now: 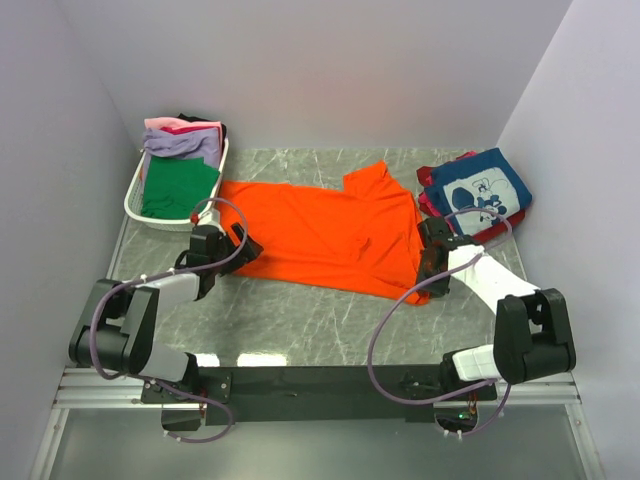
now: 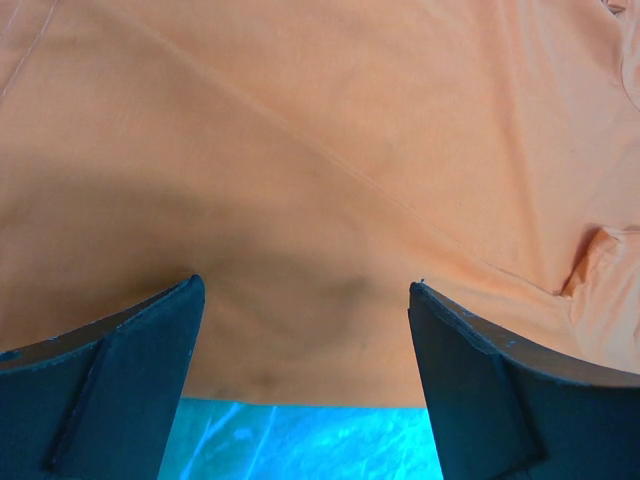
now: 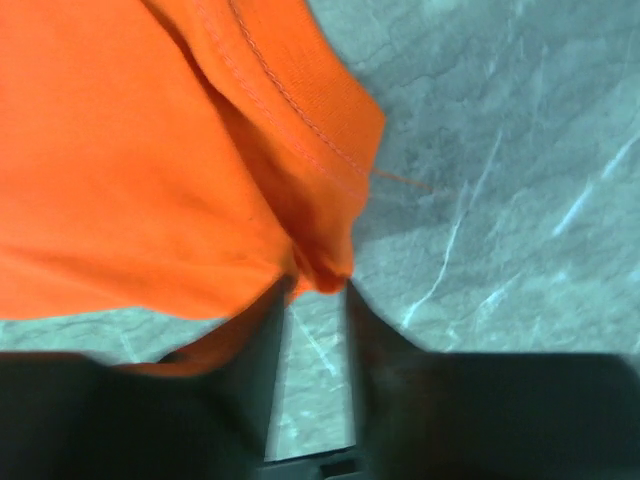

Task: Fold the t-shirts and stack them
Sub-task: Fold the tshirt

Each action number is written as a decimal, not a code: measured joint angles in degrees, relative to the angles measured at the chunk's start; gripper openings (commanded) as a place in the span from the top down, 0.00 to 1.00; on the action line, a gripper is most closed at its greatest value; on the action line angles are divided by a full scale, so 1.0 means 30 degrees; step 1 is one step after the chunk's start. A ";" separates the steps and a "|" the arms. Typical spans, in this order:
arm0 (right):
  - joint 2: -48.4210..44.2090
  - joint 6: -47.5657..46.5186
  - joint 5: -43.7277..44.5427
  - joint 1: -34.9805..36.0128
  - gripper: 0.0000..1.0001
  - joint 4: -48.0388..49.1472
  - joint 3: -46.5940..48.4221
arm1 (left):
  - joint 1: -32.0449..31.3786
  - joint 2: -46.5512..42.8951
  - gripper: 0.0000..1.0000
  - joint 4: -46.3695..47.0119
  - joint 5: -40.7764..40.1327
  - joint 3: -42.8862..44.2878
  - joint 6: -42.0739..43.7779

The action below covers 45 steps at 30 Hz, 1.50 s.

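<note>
The right hand (image 3: 318, 292), nearly closed, is letting go of the near-right corner of the plain bright orange cloth t-shirt (image 1: 320, 235). The left hand (image 2: 305, 300) gapes wide and empty, jaws astride the shirt's near-left edge. The shirt lies spread on the grey marbled table (image 1: 300, 330), long axis left to right, between both hands.

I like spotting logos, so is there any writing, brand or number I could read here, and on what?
No readable text anywhere.
The navy t-shirt carries a white cartoon print; any lettering in it is too small to read.
The orange t-shirt and the white basket show no writing.
</note>
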 measured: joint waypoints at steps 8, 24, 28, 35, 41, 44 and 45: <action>-0.1013 -0.0437 0.0044 0.0168 0.40 -0.1501 0.2980 | 0.0000 -0.1297 0.08 -0.0714 -0.0219 -0.0787 -0.0721; 0.4379 -0.0627 -0.2404 0.5289 0.41 0.3585 0.6331 | -0.0823 -0.3767 0.06 -0.3555 -0.2171 -0.1406 -0.1945; 0.5829 -0.0627 -0.2346 0.5661 0.42 0.4029 0.6528 | -0.1049 -0.4699 0.06 -0.4772 -0.2849 -0.1341 -0.1931; 0.6783 -0.0532 -0.1719 0.6244 0.42 0.4765 0.6856 | -0.1122 -0.3009 0.06 -0.4510 -0.3315 0.0503 -0.1676; 0.7679 -0.0211 -0.0896 0.6550 0.42 0.5027 0.6790 | -0.1676 -0.0707 0.06 -0.2973 -0.3228 0.0852 -0.1676; 0.7774 0.0066 -0.0583 0.6783 0.42 0.5027 0.6375 | -0.1967 -0.0204 0.06 -0.2069 -0.3228 0.0852 -0.1756; 0.7766 0.0168 -0.0503 0.6892 0.42 0.5042 0.6178 | -0.2098 -0.0117 0.06 -0.1858 -0.3228 0.0852 -0.1807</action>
